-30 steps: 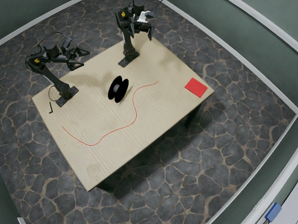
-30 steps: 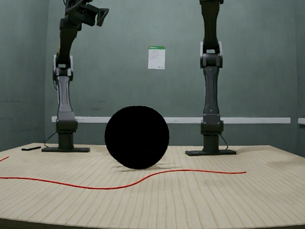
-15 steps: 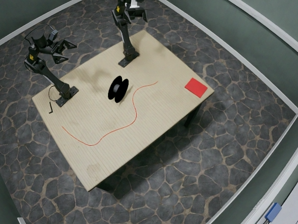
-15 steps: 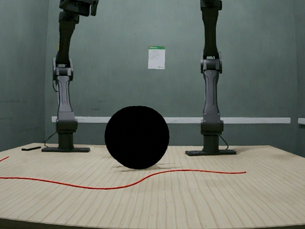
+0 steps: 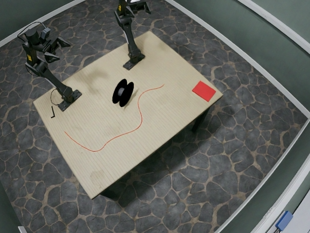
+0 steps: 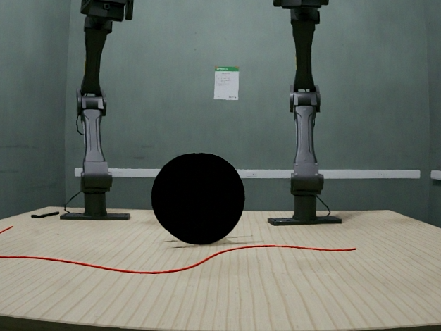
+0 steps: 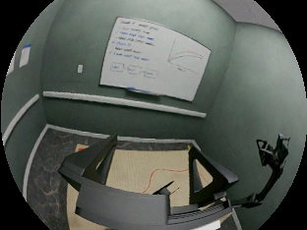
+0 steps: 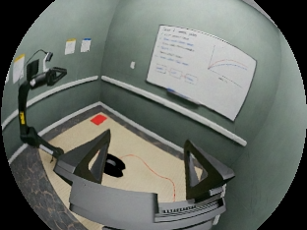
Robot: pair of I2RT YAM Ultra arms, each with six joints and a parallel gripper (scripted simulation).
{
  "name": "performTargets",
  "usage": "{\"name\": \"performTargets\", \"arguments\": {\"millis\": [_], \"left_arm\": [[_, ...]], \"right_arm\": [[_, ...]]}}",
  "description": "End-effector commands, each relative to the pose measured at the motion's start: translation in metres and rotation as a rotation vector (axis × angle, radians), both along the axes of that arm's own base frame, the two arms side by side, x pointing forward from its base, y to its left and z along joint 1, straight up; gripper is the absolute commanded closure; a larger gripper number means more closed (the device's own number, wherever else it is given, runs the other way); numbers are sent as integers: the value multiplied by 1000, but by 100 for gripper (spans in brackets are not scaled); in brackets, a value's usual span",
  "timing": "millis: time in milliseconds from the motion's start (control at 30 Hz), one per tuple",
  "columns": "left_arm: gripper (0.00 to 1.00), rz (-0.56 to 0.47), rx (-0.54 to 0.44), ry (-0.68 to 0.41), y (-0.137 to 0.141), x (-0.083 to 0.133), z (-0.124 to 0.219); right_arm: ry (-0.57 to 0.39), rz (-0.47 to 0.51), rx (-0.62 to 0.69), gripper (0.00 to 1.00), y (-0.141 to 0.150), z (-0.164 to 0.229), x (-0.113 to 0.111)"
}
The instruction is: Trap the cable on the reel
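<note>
The black reel [image 5: 122, 92] [image 6: 197, 197] [image 8: 117, 166] stands on its rims in the middle of the wooden table [image 5: 160, 140]. The thin red cable [image 5: 140, 117] [image 6: 153, 272] [image 7: 153, 178] [image 8: 153, 168] lies loose on the table in an S-curve beside the reel and does not touch it. One end lies between the reel and the red square, the other near the table's left front. My right gripper [image 5: 64, 52] [image 8: 149, 139] is open and empty, raised high above its base. My left gripper [image 5: 140, 6] [image 7: 155, 143] is open and empty, raised high at the back. Both are far from the reel.
A flat red square [image 5: 204, 90] [image 8: 98, 119] lies near one table corner. A small black L-shaped key [image 5: 52, 112] [image 6: 44, 215] lies beside the right arm's base [image 5: 70, 98]. The left arm's base [image 5: 133, 60] stands at the back edge.
</note>
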State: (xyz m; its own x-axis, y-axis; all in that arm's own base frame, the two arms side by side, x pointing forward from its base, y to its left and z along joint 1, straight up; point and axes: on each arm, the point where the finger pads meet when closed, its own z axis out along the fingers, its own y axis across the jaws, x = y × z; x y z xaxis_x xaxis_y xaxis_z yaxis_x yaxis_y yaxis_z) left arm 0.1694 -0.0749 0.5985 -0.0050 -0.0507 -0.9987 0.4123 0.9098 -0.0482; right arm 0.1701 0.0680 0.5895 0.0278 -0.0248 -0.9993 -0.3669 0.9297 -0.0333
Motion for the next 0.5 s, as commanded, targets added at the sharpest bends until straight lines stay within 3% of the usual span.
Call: {"name": "performTargets", "arguments": {"millis": [0,467], "left_arm": [[0,39,26,-24,15,-21,2],[0,66,47,-30,25,-32,-2]], "right_arm": [[35,-35,16,0,-9,-1,-6],[35,-53,30,0,-16,2,-18]]}}
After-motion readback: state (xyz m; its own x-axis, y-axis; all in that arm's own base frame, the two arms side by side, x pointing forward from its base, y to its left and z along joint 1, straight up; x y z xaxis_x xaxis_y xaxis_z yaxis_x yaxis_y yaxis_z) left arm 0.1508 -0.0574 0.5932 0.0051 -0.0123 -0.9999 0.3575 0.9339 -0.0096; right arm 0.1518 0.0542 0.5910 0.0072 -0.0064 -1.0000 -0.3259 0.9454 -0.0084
